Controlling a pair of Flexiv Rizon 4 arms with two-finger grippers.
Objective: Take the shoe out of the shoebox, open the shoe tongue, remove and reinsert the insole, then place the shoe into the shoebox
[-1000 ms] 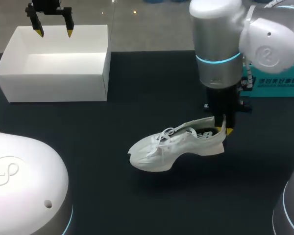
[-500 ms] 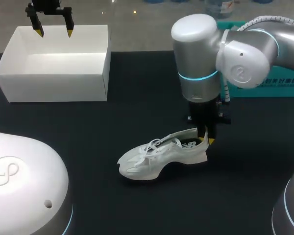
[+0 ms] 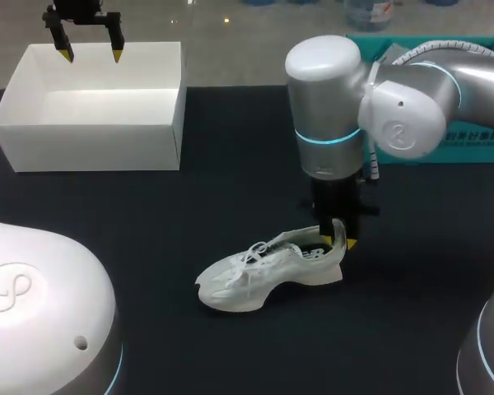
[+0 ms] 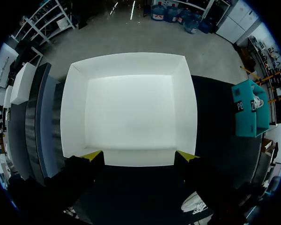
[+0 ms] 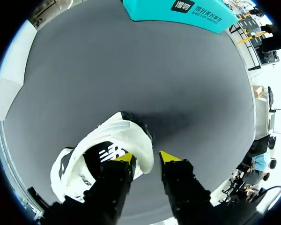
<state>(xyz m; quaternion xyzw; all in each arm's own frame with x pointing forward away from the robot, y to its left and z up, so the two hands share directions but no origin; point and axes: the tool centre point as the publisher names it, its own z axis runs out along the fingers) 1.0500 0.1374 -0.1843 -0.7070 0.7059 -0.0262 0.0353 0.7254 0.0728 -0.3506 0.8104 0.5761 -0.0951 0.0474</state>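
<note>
Shifted left, shoe [image 3: 267, 271] heel being released by right tool [image 3: 337, 241]

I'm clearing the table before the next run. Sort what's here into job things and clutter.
Job:
shoe, being released at the heel by the right claw
shoebox, empty, below the open left claw

Lying about:
teal box, at the table's far right

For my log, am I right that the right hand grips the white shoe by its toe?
Not quite: the right wrist view shows the right hand letting go of the white shoe at its heel, not its toe.
</note>
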